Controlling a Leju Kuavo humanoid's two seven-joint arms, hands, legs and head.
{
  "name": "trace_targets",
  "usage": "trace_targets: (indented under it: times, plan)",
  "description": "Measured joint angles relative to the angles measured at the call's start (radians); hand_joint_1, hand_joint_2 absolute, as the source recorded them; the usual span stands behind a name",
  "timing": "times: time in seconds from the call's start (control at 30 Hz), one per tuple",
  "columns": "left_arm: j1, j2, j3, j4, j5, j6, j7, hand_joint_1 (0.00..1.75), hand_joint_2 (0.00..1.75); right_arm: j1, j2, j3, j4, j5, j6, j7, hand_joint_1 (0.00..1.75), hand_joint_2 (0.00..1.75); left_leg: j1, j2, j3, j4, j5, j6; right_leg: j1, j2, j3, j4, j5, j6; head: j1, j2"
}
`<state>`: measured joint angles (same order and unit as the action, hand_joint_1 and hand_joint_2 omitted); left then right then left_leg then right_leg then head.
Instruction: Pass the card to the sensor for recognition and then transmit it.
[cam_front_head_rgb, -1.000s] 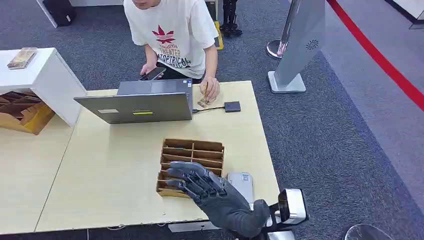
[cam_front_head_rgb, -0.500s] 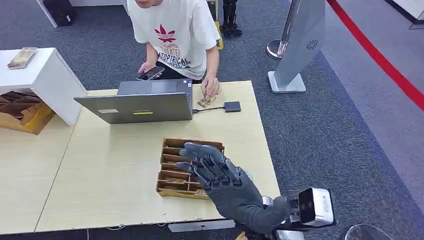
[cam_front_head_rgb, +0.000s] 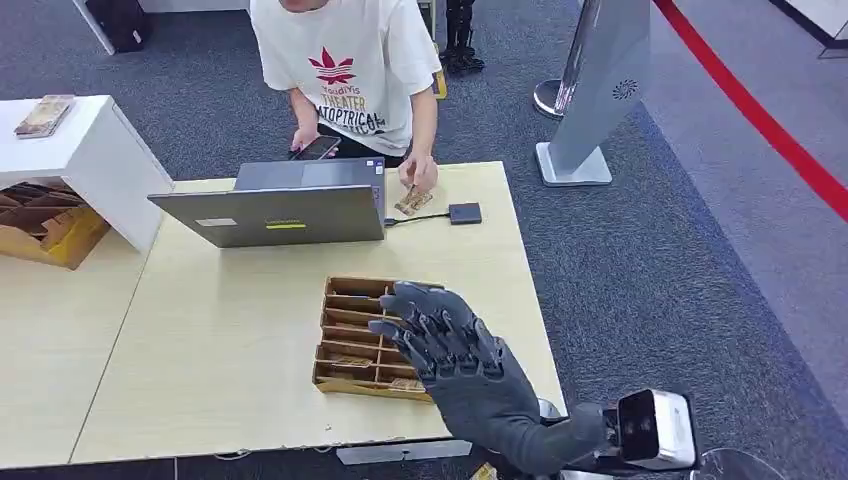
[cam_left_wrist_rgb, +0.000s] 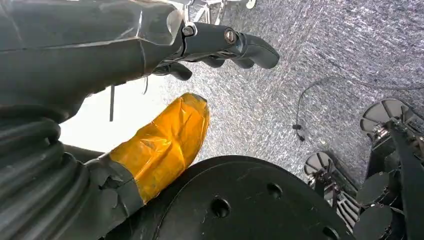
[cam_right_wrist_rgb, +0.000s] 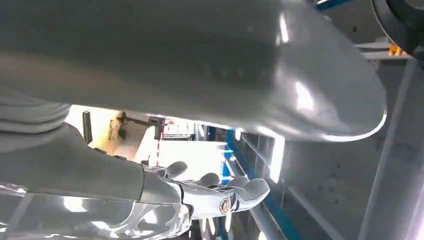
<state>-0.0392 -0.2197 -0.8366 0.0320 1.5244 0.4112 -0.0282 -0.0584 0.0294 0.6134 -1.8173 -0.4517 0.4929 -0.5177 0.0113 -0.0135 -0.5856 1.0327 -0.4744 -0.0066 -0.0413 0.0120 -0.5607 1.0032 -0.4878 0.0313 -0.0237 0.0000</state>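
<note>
My right hand (cam_front_head_rgb: 455, 360) is raised over the near right part of a brown cardboard organizer (cam_front_head_rgb: 345, 300), fingers spread, with nothing visible in it. In the right wrist view its fingers (cam_right_wrist_rgb: 220, 192) stretch out apart. Some of the organizer's slots hold brownish cards (cam_front_head_rgb: 350, 357). At the table's far edge a person's hand rests on a small card (cam_front_head_rgb: 410, 203) next to a black sensor box (cam_front_head_rgb: 464, 212) cabled to the laptop (cam_front_head_rgb: 275, 210). My left hand (cam_left_wrist_rgb: 220, 47) hangs over the grey carpet, fingers loosely bent, holding nothing.
A person (cam_front_head_rgb: 350, 60) stands behind the laptop with a phone (cam_front_head_rgb: 315, 148). A white cabinet (cam_front_head_rgb: 90, 150) and a cardboard box (cam_front_head_rgb: 45, 230) sit at the left. A grey sign stand (cam_front_head_rgb: 600, 90) and a red barrier belt (cam_front_head_rgb: 760, 115) lie to the right.
My right hand has risen from the organizer's near edge and moved up and right, now covering the white device beside the organizer. The person has shifted the phone slightly.
</note>
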Motion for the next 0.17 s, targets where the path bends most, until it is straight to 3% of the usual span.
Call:
trace_targets:
  times: [0.17]
  plan:
    - [0.0, 0.0, -0.001, 0.0, 0.0, 0.0, 0.003, 0.0, 1.75, 0.008, -0.001, -0.003, -0.002, -0.01, -0.032, 0.002, 0.0, 0.0, 0.0, 0.0, 0.0, 0.0, 0.0, 0.0, 0.0, 0.0, 0.0, 0.0, 0.0, 0.0, 0.0, 0.0]
